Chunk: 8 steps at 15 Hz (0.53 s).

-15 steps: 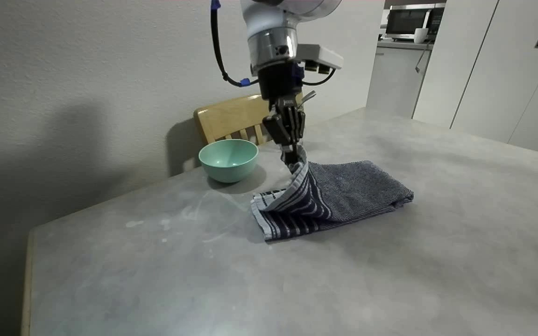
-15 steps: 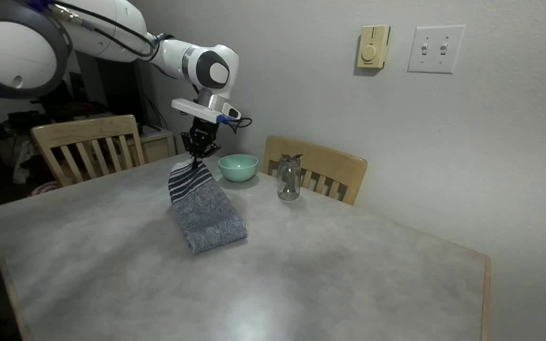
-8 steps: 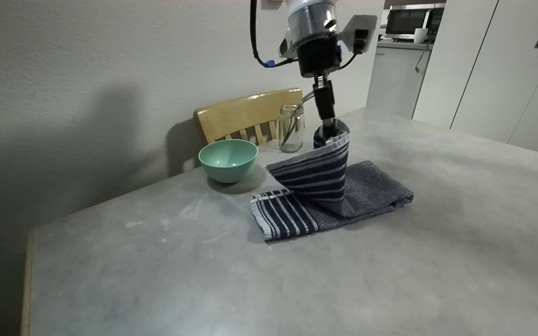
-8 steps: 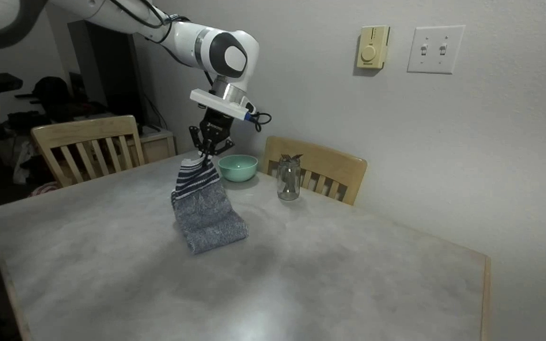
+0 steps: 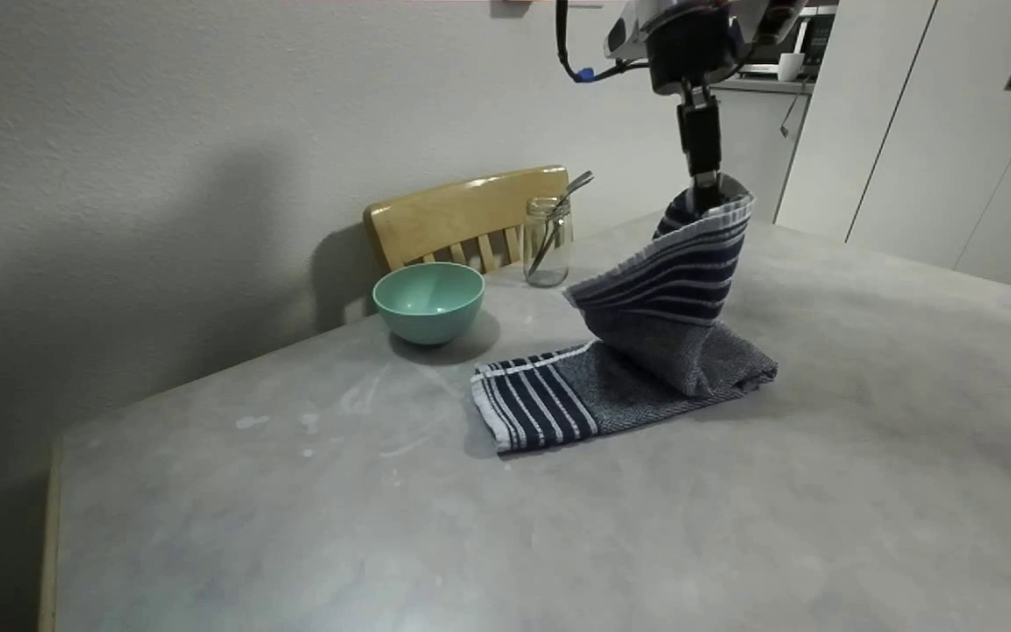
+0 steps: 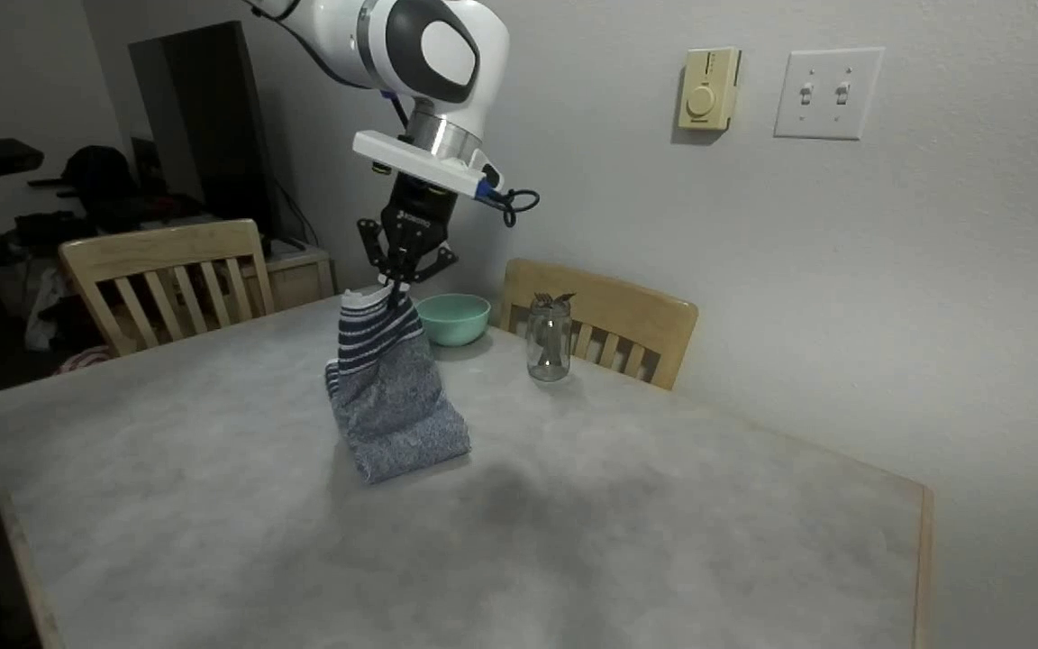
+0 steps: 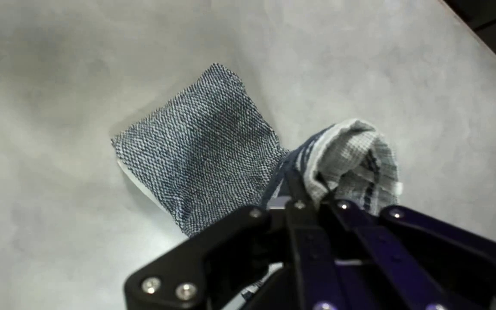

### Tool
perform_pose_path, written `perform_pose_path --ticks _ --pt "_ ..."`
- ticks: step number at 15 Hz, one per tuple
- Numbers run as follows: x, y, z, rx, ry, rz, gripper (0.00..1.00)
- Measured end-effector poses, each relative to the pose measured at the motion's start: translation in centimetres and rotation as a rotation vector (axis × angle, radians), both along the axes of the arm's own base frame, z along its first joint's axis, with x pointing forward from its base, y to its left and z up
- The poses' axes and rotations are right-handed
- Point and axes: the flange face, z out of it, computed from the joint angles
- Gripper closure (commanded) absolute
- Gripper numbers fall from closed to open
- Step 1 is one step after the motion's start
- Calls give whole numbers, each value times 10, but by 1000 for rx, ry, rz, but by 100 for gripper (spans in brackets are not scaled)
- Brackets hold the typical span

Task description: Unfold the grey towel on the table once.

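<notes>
The grey towel [image 5: 646,347] has risen higher at one striped end, pinched between nearly closed fingers [image 5: 706,193]

No legible txt, nos., brands or signs, except ROBOTIQ on the gripper.

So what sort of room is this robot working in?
Probably a dining area at home, near a kitchen: wooden chairs stand at the table, a glass jar holds cutlery, and a partly hidden microwave shows in an exterior view.
</notes>
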Motion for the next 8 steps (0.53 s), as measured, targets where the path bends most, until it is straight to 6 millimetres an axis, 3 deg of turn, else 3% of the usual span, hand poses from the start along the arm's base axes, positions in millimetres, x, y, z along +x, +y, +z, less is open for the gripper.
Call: perform_pose_path --ticks 3,8 --pt "-21 -37 13 -14 -43 -12 99" --pt "-72 -133 22 5 -118 41 99"
